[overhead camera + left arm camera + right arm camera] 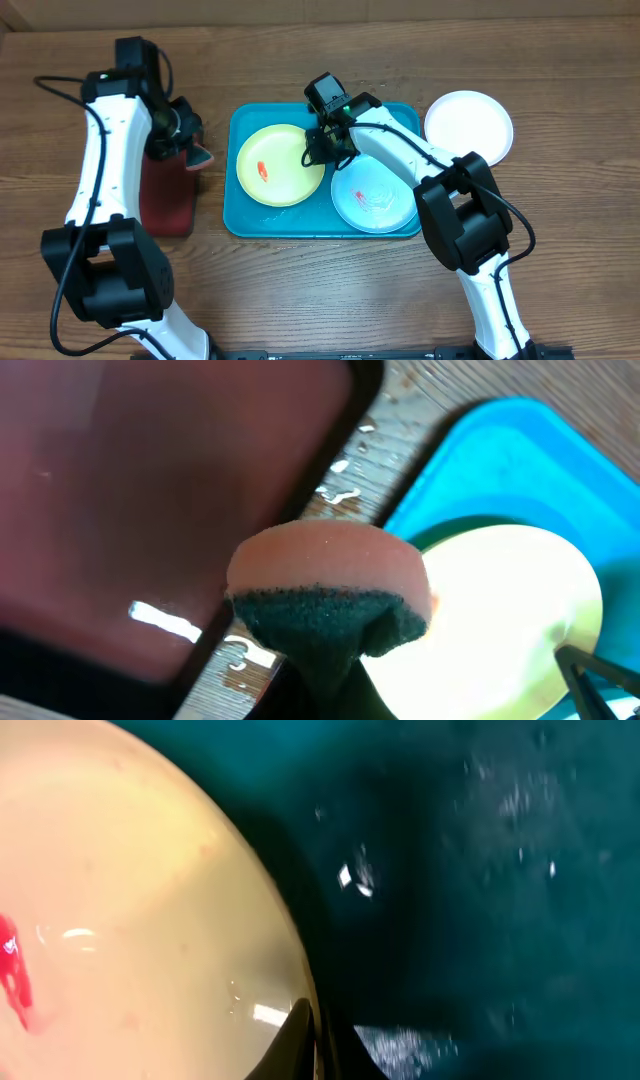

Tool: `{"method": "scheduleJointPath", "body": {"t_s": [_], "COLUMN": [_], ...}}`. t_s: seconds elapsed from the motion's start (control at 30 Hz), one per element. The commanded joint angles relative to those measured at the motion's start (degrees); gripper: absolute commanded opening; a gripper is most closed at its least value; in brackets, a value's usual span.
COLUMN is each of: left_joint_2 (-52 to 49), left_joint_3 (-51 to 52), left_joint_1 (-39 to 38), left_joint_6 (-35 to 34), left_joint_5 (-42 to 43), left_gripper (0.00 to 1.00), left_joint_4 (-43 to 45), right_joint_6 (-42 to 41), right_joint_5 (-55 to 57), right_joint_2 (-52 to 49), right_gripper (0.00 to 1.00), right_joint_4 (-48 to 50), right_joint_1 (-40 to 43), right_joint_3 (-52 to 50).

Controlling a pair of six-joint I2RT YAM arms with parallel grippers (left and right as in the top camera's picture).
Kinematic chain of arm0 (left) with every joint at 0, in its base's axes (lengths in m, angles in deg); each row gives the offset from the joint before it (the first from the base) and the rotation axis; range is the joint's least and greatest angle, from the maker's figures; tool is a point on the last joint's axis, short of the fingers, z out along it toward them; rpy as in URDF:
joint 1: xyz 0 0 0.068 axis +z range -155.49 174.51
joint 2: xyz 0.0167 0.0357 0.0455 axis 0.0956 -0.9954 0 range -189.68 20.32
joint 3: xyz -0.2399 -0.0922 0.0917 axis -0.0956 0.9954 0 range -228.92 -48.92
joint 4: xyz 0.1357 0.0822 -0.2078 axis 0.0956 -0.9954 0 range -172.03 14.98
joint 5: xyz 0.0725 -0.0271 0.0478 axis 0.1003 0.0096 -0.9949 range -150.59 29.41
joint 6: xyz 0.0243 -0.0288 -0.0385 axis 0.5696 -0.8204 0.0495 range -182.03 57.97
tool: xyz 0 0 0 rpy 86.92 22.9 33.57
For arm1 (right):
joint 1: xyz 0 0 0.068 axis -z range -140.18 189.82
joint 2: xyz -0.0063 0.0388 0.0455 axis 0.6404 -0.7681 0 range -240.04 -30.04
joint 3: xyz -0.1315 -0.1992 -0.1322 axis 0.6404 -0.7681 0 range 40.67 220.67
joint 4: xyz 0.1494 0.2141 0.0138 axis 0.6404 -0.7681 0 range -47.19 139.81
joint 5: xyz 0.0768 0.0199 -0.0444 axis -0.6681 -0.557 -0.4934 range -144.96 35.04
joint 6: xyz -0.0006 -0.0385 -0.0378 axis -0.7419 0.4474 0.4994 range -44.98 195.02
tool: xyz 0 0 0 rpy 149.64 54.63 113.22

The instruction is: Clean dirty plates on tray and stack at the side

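Observation:
The teal tray (245,215) holds the yellow-green plate (280,165), with a red smear, and the pale mint plate (373,197), with faint red smears. The white plate (468,125) lies on the table right of the tray. My right gripper (318,150) is shut on the yellow-green plate's right rim; in the right wrist view the fingers (318,1035) pinch that rim (150,920) over the tray (500,870). My left gripper (188,145) is shut on a sponge (330,585), pink with a dark green scrub side, held between the dark red tray and the teal tray (520,450).
A dark red tray (165,195) lies left of the teal tray and also shows in the left wrist view (150,490). Water drops lie on the wooden table (345,485) between the trays. A cardboard wall runs along the far edge.

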Motion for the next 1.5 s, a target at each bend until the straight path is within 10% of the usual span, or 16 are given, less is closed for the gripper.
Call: {"method": "scheduleJointPath", "body": {"t_s": [0.0, 0.93, 1.47], "left_joint_2": [-2.34, -19.93, -11.47], "left_joint_3": [0.31, 0.31, -6.97], "left_joint_1": [-1.97, 12.39, 12.90], "left_joint_6": [1.25, 1.29, 5.62], "left_joint_5": [-0.26, -6.51, -0.02], "left_gripper": [0.04, 0.04, 0.04], "left_joint_4": [0.09, 5.20, -0.81], "right_joint_6": [-6.47, -6.45, -6.45], "right_joint_5": [1.81, 2.08, 2.03], "right_joint_2": [-1.14, -1.16, -1.16], "right_gripper": [0.04, 0.04, 0.04], "right_joint_4": [-2.32, 0.94, 2.49], "right_joint_1": [-0.26, -0.22, -0.22], "right_joint_3": [-0.55, -0.57, -0.57]}}
